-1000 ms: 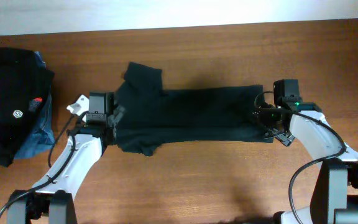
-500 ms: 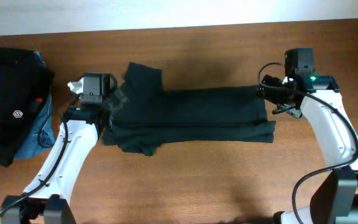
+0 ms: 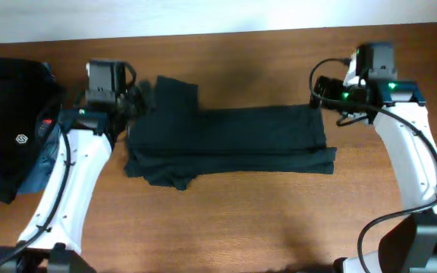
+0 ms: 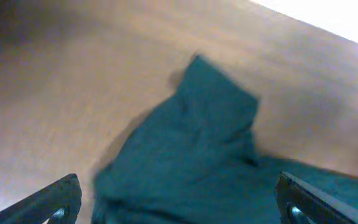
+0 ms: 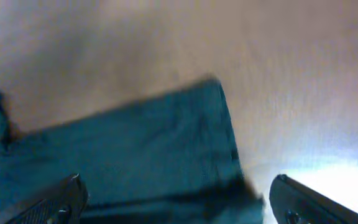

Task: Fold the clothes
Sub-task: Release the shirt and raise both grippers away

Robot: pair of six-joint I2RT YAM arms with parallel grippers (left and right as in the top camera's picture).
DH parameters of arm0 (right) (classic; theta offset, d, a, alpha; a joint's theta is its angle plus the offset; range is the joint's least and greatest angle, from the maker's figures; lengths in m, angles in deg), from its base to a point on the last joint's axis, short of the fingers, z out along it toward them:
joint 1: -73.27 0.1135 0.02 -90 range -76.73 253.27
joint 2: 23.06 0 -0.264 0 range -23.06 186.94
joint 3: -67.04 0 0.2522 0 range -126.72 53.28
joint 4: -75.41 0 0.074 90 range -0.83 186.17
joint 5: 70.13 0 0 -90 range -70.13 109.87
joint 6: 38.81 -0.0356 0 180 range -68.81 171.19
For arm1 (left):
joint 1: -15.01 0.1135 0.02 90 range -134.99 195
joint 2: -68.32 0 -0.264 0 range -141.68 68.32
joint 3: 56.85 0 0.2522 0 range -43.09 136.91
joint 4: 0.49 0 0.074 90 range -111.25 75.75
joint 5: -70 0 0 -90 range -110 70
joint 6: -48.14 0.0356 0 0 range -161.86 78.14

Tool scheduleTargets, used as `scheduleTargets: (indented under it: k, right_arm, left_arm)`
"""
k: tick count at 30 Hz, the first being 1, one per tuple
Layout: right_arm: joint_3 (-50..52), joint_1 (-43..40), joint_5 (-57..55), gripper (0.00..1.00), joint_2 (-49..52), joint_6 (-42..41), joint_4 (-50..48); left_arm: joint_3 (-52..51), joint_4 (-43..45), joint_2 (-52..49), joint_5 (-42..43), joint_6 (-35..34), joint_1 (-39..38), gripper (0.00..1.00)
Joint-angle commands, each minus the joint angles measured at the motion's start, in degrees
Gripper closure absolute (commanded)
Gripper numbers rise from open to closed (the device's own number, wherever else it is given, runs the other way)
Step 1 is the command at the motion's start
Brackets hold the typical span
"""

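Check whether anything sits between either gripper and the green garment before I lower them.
Nothing visible does. The left gripper and right gripper hang open over opposite ends of the garment, with only cloth and table beneath. The black clothes pile lies apart at the left.

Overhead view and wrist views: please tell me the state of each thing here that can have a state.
green garment: folded into a long layered strip, flat on the table, held by neither hand.
left hand: open, empty, above the garment's left end.
right hand: open, empty, above the garment's right end.
black clothes: heaped at the table's left edge, not folded neatly.
blue cloth: partly under the black heap.
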Motion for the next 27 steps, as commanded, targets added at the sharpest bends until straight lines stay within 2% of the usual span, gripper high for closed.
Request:
scheduleTargets:
  k: [1, 8, 12, 14, 15, 18, 22, 25, 27]
  right_arm:
    - [-1.5, 0.8, 1.0, 0.01, 0.0, 9.1, -3.1]
    - [-1.5, 2.3, 0.8, 0.02, 1.2, 16.5, -17.3]
    - [-1.5, 2.6, 0.9, 0.02, 4.7, 20.6, -22.9]
    - [-1.5, 2.6, 0.8, 0.02, 7.1, 23.0, -24.0]
    - [-1.5, 2.5, 0.7, 0.01, 8.3, 23.3, -24.1]
    - [-1.5, 2.1, -0.7, 0.01, 11.0, 23.3, -23.5]
    - [-1.5, 1.7, -0.9, 0.01, 12.9, 23.2, -19.6]
    - [-1.5, 1.8, -0.7, 0.02, 12.9, 23.0, -17.0]
    - [-1.5, 1.8, -0.7, 0.01, 12.9, 24.2, -16.7]
  left_arm:
    - [7.4, 0.0, -5.7, 5.7, 10.2, 0.2, 0.01]
    - [19.8, 2.4, -16.9, 6.5, 25.6, -0.8, 0.01]
    - [22.1, 9.2, -22.4, 6.6, 35.5, -2.5, 0.01]
    - [22.1, 13.1, -24.3, 6.5, 39.4, -3.1, 0.04]
    - [22.1, 15.1, -25.2, 6.1, 40.0, -3.3, 0.01]
    - [22.1, 17.3, -26.3, 4.5, 39.9, -3.3, 0.01]
    - [22.1, 11.6, -26.3, 2.7, 39.9, -3.3, 0.01]
    - [22.0, 8.3, -26.3, 7.5, 40.0, -3.4, 0.01]
    - [22.0, 7.3, -26.3, 10.6, 44.7, -3.5, 0.01]
